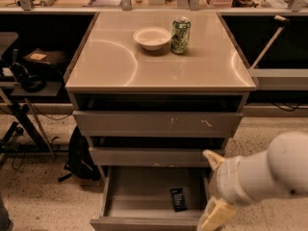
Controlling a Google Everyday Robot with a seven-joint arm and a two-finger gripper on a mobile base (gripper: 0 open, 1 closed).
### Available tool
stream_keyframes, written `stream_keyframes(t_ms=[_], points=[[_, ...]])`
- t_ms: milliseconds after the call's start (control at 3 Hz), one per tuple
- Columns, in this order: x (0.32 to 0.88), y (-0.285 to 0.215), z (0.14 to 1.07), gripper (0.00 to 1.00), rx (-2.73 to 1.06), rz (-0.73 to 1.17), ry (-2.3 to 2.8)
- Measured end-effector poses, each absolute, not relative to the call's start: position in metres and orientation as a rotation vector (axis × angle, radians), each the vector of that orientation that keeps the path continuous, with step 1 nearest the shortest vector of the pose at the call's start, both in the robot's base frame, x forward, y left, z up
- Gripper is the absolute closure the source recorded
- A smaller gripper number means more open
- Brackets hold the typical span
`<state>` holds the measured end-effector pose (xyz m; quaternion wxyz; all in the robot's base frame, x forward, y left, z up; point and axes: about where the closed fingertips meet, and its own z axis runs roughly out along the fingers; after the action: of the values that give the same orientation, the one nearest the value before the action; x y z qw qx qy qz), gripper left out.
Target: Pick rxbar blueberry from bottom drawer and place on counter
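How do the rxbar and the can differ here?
The rxbar blueberry is flat, near-black and lies in the open bottom drawer; the can is green, taller and stands upright on the counter beside a bowl. Both are untouched: the claw hangs open at the drawer's right edge.
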<state>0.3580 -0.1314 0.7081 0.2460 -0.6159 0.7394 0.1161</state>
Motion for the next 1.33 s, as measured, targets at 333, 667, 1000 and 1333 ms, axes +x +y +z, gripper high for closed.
stream_keyframes(t_ms=[333,667,1000,1333], points=[[0.338,-0.101,0.613,0.00,-1.771,0.341,2.086],[0.330,-0.086,0.582,0.00,-1.856,0.306,2.073],[0.330,-0.087,0.582,0.00,-1.857,0.306,2.073],[0.355,-0.098,0.574,0.00,-1.869,0.314,2.079]])
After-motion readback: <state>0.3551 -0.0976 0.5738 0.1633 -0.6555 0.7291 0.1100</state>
